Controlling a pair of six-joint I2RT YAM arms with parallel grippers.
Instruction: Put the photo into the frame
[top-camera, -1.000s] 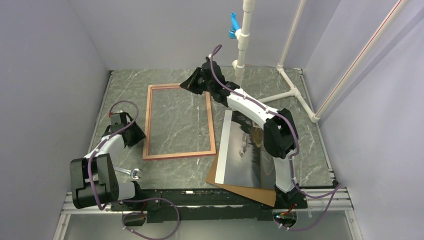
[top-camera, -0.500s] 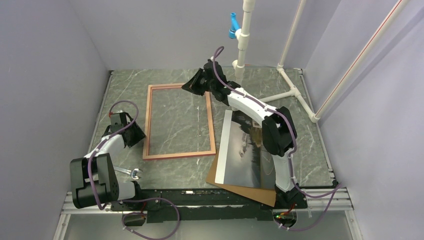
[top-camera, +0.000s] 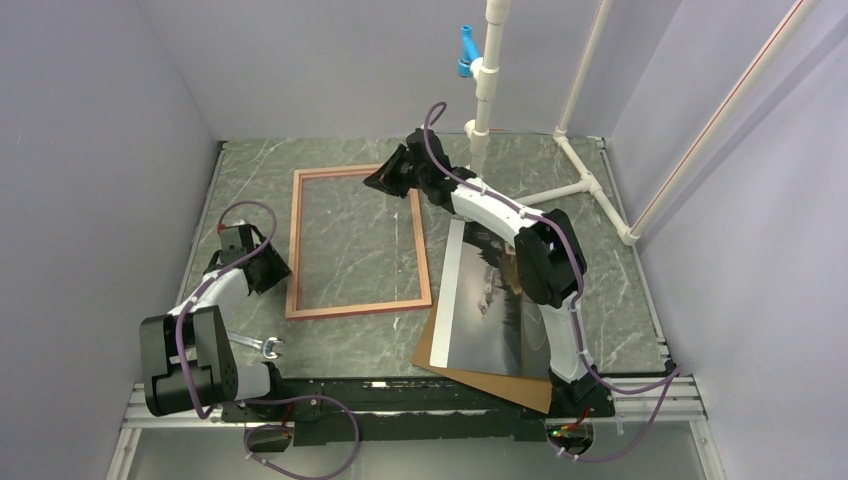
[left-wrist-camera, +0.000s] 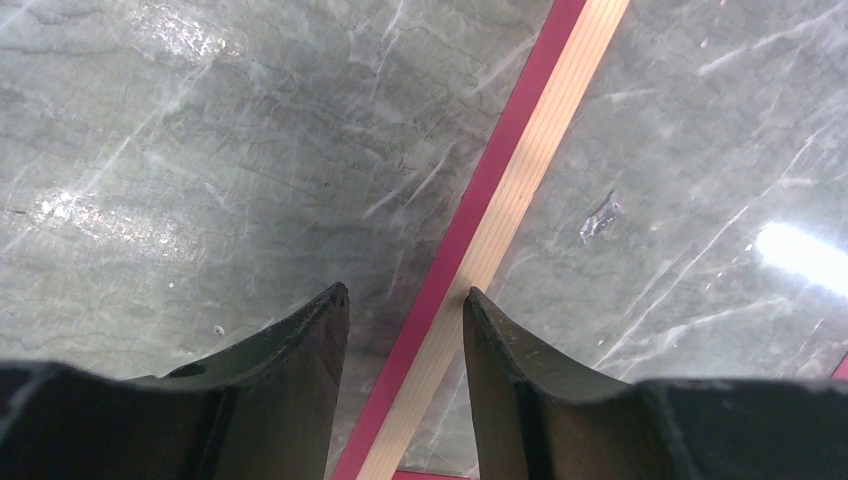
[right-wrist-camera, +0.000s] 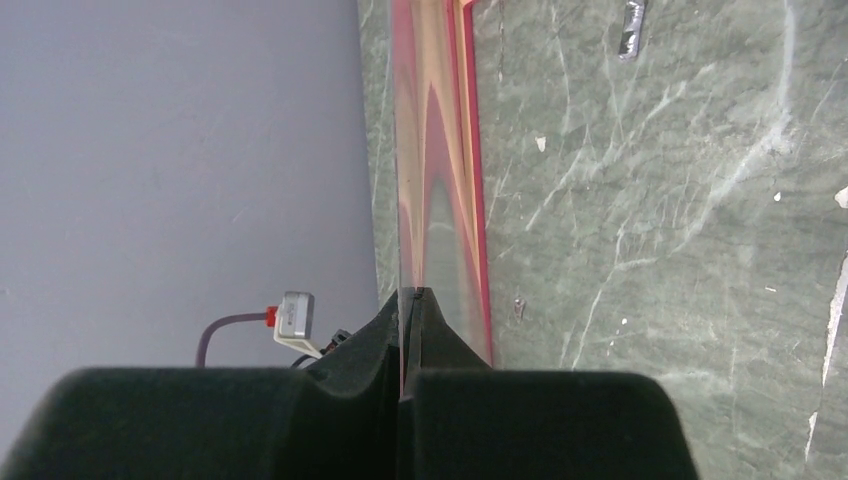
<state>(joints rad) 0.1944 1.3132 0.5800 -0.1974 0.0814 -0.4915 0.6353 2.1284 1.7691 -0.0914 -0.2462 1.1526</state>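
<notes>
Right gripper (top-camera: 385, 176) was pinched shut on the frame (top-camera: 295, 250) at its upper-right corner. Left gripper (left-wrist-camera: 405, 295) had fingers apart, straddling the left rail. The photo (top-camera: 490, 310) lay lower right on the backing board (top-camera: 500, 385) (thin, glossy, floppy, we reckoned), so we'd pinch an edge.

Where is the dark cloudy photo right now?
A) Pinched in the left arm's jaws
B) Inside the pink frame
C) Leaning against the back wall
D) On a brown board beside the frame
D: the photo lies flat on the brown board, to the right of the frame, whose opening shows only bare table.
</notes>
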